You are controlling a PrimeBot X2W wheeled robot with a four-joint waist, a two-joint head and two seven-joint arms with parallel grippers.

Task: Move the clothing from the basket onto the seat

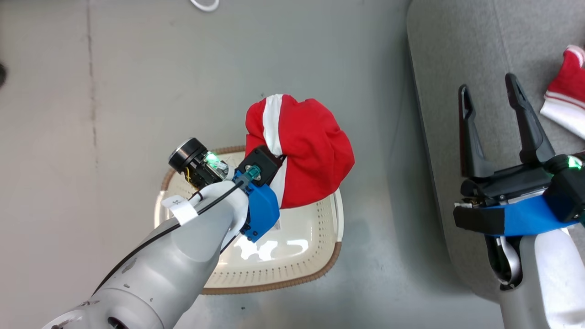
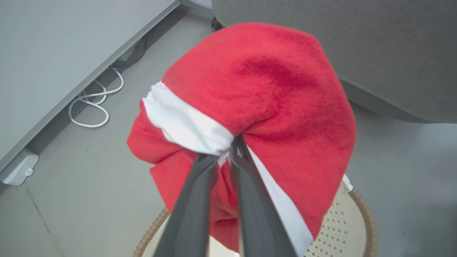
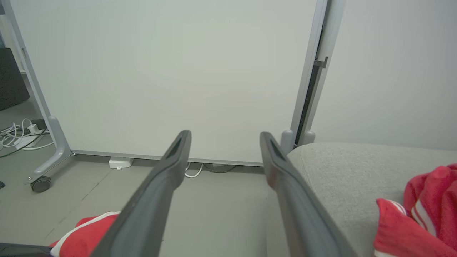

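A red garment with a white stripe [image 1: 301, 151] hangs bunched above the cream-white basket [image 1: 292, 269], which stands on the floor. My left gripper [image 2: 228, 151] is shut on a fold of this clothing, pinching it where the white stripe meets the red cloth [image 2: 271, 92]. A second red and white garment [image 1: 566, 93] lies on the light-grey seat [image 1: 452, 55] at the right. Over the seat's left edge my right gripper [image 1: 489, 98] stands open with nothing between its fingers. In the right wrist view that gripper [image 3: 225, 137] points at a white panel, with the seat [image 3: 342, 171] and the garment on it [image 3: 425, 210] to its right.
The basket's floor [image 1: 274, 249] is bare and glossy. A white cable loop [image 2: 91, 107] lies on the grey floor by a wall base. A wheeled white partition [image 3: 160, 78] stands beyond the seat, with a power strip and cables [image 3: 21, 134] at its left.
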